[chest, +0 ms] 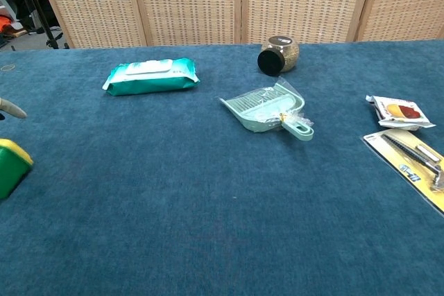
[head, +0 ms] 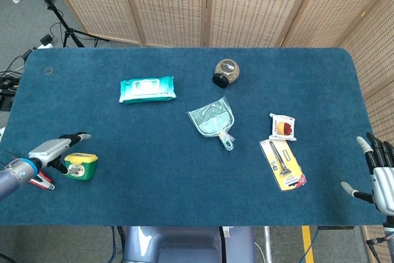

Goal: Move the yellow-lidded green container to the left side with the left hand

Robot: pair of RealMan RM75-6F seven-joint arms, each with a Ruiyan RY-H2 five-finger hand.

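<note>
The yellow-lidded green container [head: 82,165] sits near the table's front left corner, tilted, and shows at the left edge of the chest view [chest: 11,165]. My left hand [head: 50,151] is just to its left, fingers stretched out over it and apart from it; one fingertip [chest: 12,109] pokes into the chest view above the lid. Whether the thumb side touches the container is unclear. My right hand [head: 381,173] hangs off the table's front right corner, fingers spread, holding nothing.
A teal wipes pack [head: 147,89] lies at the back left, a dark-lidded jar [head: 225,72] at the back middle, a pale green dustpan [head: 213,121] in the middle. A snack packet [head: 282,126] and a yellow carded tool [head: 282,164] lie on the right.
</note>
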